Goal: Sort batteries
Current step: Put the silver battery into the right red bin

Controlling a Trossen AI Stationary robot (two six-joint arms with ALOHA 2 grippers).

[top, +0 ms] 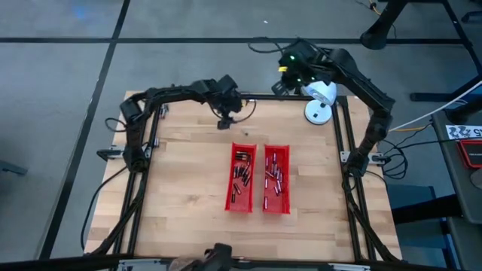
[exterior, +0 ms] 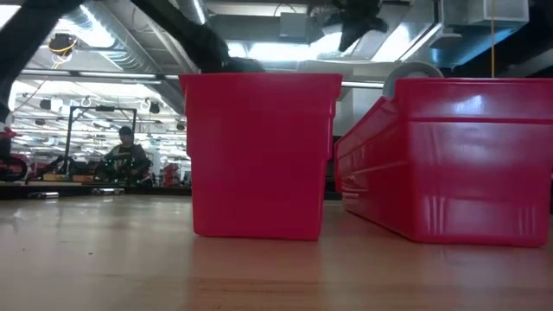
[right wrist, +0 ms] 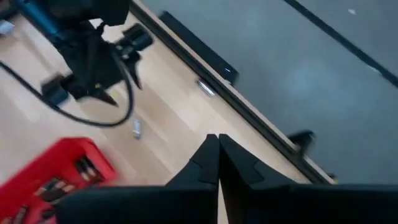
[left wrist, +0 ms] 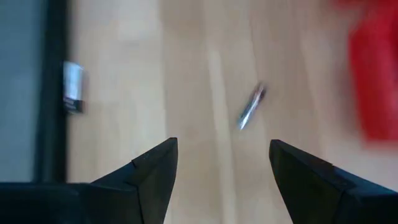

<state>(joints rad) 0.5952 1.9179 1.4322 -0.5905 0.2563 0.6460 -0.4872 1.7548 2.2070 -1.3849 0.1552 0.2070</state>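
Wooden table [left wrist: 205, 74], battery [left wrist: 251, 107] beyond open left gripper [left wrist: 222, 163]

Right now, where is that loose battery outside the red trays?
The loose battery lies on the bare wood below the open left claw, near the table's far edge, beyond the red trays.

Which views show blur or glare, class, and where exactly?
Left wrist view: the loose battery and red tray are smeared, while the open left gripper looks sharper. Low view: ceiling lights glare brightly behind the trays. High view: fairly even light.
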